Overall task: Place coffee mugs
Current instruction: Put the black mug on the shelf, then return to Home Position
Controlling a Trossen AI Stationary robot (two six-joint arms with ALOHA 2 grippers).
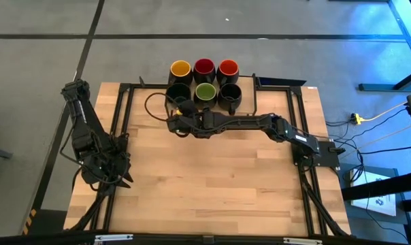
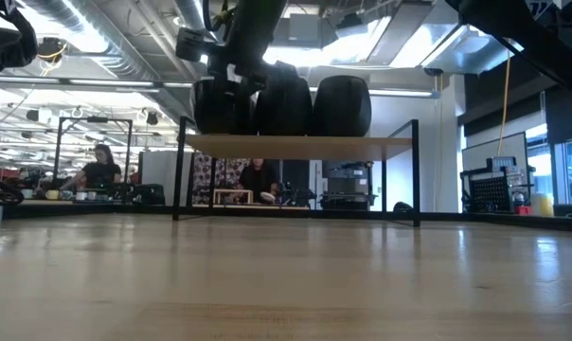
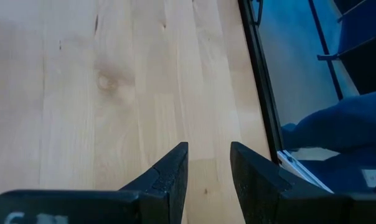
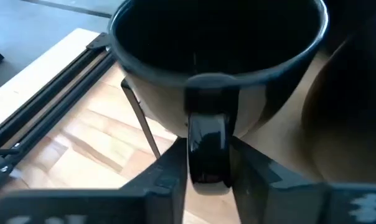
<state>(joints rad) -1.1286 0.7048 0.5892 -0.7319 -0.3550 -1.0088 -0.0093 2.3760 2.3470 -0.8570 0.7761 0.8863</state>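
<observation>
Six black-outside coffee mugs stand in two rows on a wooden shelf point(image 2: 300, 145) at the table's far edge. The back row has yellow point(image 1: 180, 68), red point(image 1: 204, 67) and orange-red point(image 1: 227, 67) insides. The front row is black point(image 1: 179, 92), green point(image 1: 205, 92) and black point(image 1: 231, 92). My right gripper point(image 1: 176, 111) reaches across from the right and is opening around the front-left black mug's handle. My left gripper point(image 1: 121, 178) waits open above the table's left near part. My right gripper has the black mug's handle point(image 4: 206, 146) between its two fingers point(image 4: 169, 177), one on each side of the loop. The fingers come from the table's near side, slanting down. The mug sits upright, and in the low view its base point(image 2: 220, 128) appears to rest on the shelf.
The green-inside mug point(image 2: 284, 99) stands right beside the front-left black one, with little room between them. The shelf's thin black legs point(image 2: 178, 170) stand on the table's far part. Bare wooden tabletop point(image 1: 212, 177) stretches across the middle and near side. People sit in the room beyond.
</observation>
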